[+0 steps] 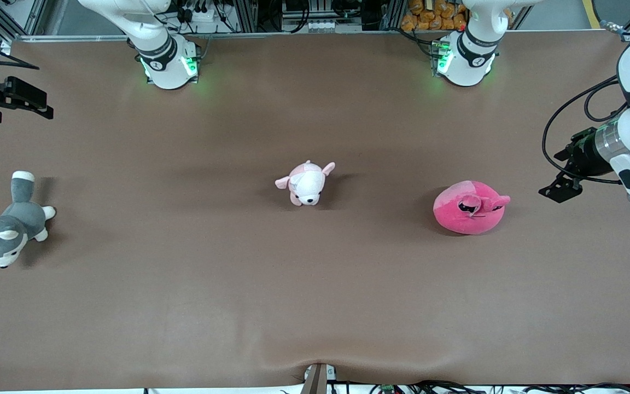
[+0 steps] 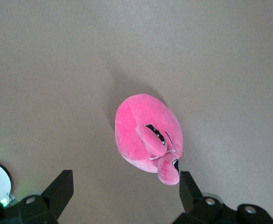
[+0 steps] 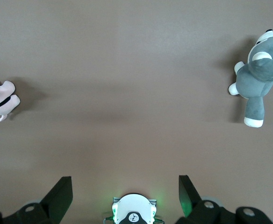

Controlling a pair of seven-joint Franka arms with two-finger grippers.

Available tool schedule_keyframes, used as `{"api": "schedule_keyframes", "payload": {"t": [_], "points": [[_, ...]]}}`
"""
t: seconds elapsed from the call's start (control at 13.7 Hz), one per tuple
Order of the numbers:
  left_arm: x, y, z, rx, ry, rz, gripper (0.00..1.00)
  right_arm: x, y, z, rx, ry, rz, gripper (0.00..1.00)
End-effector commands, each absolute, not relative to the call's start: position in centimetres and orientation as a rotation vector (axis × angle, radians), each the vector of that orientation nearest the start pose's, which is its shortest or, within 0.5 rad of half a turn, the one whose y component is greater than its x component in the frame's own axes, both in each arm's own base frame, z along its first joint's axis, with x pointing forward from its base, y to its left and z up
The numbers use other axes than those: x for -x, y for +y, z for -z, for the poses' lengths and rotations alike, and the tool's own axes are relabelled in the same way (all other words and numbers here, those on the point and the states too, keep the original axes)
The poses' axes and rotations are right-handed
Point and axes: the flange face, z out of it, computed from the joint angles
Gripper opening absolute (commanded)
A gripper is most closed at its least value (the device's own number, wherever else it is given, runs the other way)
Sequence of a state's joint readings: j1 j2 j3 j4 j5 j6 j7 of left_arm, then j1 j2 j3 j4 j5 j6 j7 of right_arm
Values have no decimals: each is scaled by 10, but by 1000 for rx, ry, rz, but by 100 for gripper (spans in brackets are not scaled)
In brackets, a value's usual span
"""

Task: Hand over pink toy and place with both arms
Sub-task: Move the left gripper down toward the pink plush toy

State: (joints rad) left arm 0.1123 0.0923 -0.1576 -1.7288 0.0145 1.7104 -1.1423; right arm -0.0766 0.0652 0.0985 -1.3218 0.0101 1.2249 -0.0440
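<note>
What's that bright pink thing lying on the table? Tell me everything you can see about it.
It is a round, blob-shaped hot-pink plush toy, soft and fuzzy-looking, with black droopy eyes and small stubby ears. It lies on the brown table toward the left arm's end, beside the smaller pale pink-and-white puppy plush. Only the table touches it. The left gripper hangs over the table near it, fingers open.

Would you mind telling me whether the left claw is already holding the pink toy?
No, the pink toy lies alone on the table while the left claw hangs open beside it.
</note>
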Motion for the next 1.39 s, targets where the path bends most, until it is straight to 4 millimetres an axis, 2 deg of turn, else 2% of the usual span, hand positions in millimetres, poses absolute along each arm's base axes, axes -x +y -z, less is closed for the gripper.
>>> {"api": "schedule_keyframes", "payload": {"t": [0.0, 0.22, 0.37, 0.66, 1.02, 1.1, 1.24, 1.32], "points": [[-583, -22, -499, 2541, -1734, -153, 100, -539, 7, -678, 3117, -92, -260, 100], [-584, -16, -492, 2489, -1793, -170, 100, -537, 10, -679, 3124, -103, -271, 100], [-586, -19, -479, 2442, -1828, -199, 100, -539, 5, -678, 3117, -87, -275, 100], [-593, -35, -456, 2226, -2029, -221, 100, -539, 12, -679, 3124, -98, -276, 100], [-600, -27, -442, 2075, -2168, -235, 100, -540, 9, -674, 3119, -90, -292, 100], [-602, -23, -443, 2069, -2191, -237, 100, -540, 10, -679, 3120, -93, -278, 100], [-604, -25, -428, 2045, -2202, -273, 100, -542, 11, -671, 3115, -96, -296, 100], [-605, -26, -425, 1997, -2248, -281, 100, -541, 9, -685, 3119, -91, -256, 100]]}}
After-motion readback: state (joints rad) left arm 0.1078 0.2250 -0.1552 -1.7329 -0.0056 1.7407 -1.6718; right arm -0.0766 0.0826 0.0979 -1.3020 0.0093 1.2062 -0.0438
